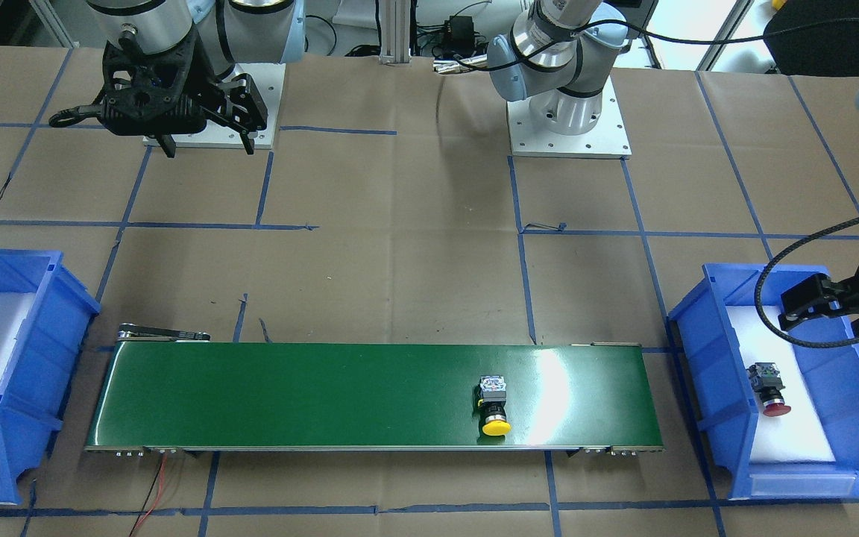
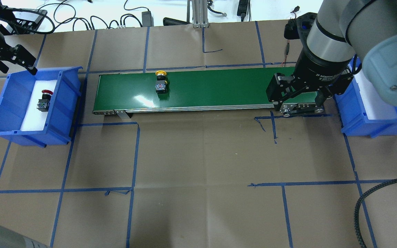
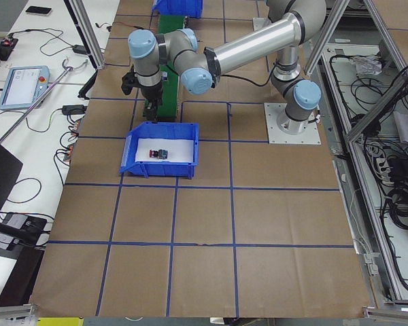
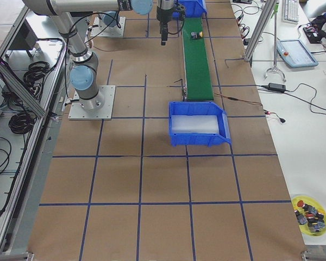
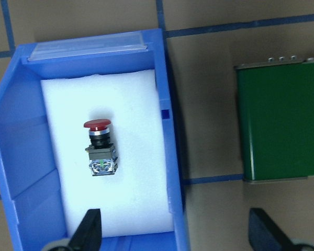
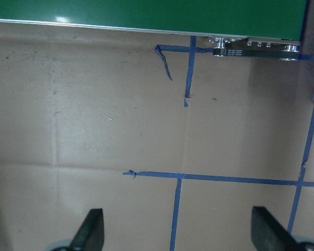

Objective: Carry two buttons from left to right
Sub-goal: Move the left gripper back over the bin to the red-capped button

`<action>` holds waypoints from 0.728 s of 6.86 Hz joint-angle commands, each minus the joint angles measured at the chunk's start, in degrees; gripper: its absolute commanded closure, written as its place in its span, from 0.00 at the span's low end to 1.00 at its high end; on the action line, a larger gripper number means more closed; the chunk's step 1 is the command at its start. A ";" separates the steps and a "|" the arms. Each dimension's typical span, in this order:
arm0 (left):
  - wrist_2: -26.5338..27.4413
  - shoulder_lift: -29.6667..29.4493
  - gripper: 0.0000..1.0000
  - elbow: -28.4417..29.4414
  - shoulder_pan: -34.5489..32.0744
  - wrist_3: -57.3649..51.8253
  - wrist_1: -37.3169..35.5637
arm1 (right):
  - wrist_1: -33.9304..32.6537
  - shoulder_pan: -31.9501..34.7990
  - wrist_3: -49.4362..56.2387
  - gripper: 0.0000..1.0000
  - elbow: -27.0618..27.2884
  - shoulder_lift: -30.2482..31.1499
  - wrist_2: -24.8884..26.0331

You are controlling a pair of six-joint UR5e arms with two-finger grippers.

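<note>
1. Yellow button [image 2: 161,82]: lies on its side on the green conveyor belt [image 2: 219,88], in the belt's left part, nearer the left bin than the right one. The cap points to the belt's far edge, away from the robot. Nothing touches it.
2. Red button [image 5: 100,149]: lies on its side on the white foam pad [image 5: 131,183] inside the left blue bin [image 5: 170,104], about mid-pad and clear of the walls. The cap points away from the robot, with the grey rear block on the near side.
3. Left gripper [image 5: 175,214]: hangs above the left bin, fingers spread wide with nothing between them. In the wrist view one finger [image 5: 91,227] is over the foam end and the other is over the brown paper by the belt's end. It is well above the red button, not touching it.
4. Right gripper [image 6: 176,213]: fingers spread wide and holding nothing. It hangs over the brown paper table cover [image 6: 94,130] with its blue tape grid, just on the robot's side of the belt's right end, beside the right blue bin [image 2: 364,127].
5. Right blue bin: sits off the belt's right end, lined with white foam.
</note>
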State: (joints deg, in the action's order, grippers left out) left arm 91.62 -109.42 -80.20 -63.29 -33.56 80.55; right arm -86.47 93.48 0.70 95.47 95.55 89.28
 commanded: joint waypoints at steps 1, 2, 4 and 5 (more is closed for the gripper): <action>-0.12 -2.10 0.01 -0.39 2.29 -2.38 -3.09 | 0.16 0.04 0.00 0.00 -0.54 -1.15 0.02; -0.47 -3.85 0.01 -1.00 3.42 -3.26 -4.69 | 0.16 -0.05 0.09 0.00 -0.72 -1.50 0.11; -0.56 -4.31 0.01 -4.68 4.49 -3.36 -10.11 | 0.16 -0.05 0.00 0.00 -0.64 -1.60 0.02; -0.56 -4.22 0.01 -7.31 4.58 -3.36 -13.63 | 0.16 -0.05 0.09 0.00 -0.72 -1.60 0.02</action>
State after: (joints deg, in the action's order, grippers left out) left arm 91.08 -113.59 -84.65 -58.97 -36.86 70.91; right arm -86.31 93.44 0.73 94.80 94.00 89.30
